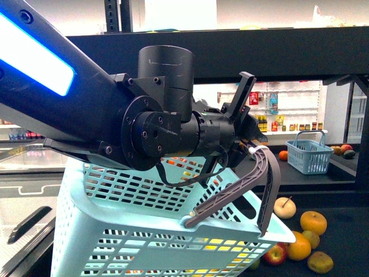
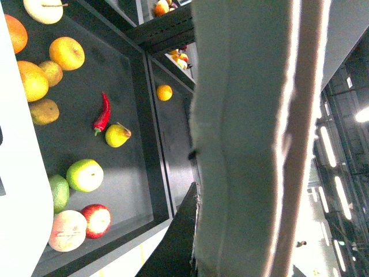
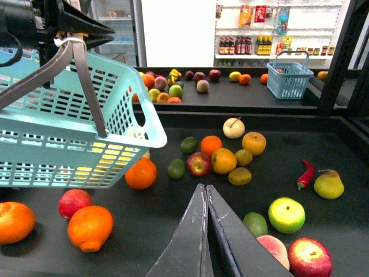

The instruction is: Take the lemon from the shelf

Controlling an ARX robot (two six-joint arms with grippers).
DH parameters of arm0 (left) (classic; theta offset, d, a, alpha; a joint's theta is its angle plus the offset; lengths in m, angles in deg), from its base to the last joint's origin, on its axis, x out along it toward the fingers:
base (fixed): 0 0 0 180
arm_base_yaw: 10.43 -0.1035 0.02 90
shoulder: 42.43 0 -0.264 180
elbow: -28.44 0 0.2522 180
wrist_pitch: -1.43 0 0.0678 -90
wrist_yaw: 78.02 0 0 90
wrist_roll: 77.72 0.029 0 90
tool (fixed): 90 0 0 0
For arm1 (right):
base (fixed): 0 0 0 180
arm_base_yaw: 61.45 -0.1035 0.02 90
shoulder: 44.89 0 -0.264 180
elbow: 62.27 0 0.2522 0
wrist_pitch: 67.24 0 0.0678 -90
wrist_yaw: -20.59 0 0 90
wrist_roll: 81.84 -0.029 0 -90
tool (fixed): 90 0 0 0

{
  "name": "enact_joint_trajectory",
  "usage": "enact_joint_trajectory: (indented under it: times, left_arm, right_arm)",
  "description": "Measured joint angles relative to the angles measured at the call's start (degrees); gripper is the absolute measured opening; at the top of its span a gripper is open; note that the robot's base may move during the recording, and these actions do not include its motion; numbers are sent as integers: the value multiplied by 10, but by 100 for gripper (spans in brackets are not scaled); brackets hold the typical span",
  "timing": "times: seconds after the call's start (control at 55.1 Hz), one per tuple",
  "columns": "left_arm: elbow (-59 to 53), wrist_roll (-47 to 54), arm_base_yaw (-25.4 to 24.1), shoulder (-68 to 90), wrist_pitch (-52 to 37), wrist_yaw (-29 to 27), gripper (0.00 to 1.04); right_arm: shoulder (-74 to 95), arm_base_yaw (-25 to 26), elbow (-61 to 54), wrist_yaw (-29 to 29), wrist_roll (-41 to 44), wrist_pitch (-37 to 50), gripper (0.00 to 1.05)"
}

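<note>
The shelf is a black tiered stand with a dark tray (image 3: 173, 225) carrying loose fruit. Among a cluster of oranges lies a small yellow fruit (image 3: 244, 157) (image 2: 51, 73) (image 1: 311, 238), likely the lemon. My right gripper (image 3: 204, 187) hangs over the tray's front, shut with nothing between its tips; that fruit is farther back, to the right. My left gripper (image 1: 249, 138) is shut on the grey basket handle (image 1: 230, 196) (image 2: 248, 144) and holds the pale blue basket (image 1: 144, 231) (image 3: 63, 133) tilted above the tray's left part.
Oranges (image 3: 90, 227), apples (image 3: 310, 258), a green apple (image 3: 286, 214), a pear (image 3: 328, 184) and a red chili (image 3: 305, 173) lie around. A small blue basket (image 3: 289, 81) stands on the rear tray. A black upright post (image 3: 340, 52) rises at the right.
</note>
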Motion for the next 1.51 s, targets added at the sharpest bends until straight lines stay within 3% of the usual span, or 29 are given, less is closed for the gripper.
enact_joint_trajectory:
  times: [0.145,0.744,1.125,1.27,1.506]
  left_arm:
    - [0,-1,0,0,0,-2,7]
    - [0,0,0,0,0,-2,7]
    - [0,-1,0,0,0,-2,7]
    - [-14,-1,5,0,-51,-123,7]
    - [-45,-23,-23,-11,-113,-202,7]
  right_arm:
    - [-1,0,0,0,1,0,4]
    - [-1,0,0,0,0,0,98]
    - [-1,0,0,0,0,0,97]
    - [-1,0,0,1,0,0,97]
    - [-1,0,0,1,0,0,97]
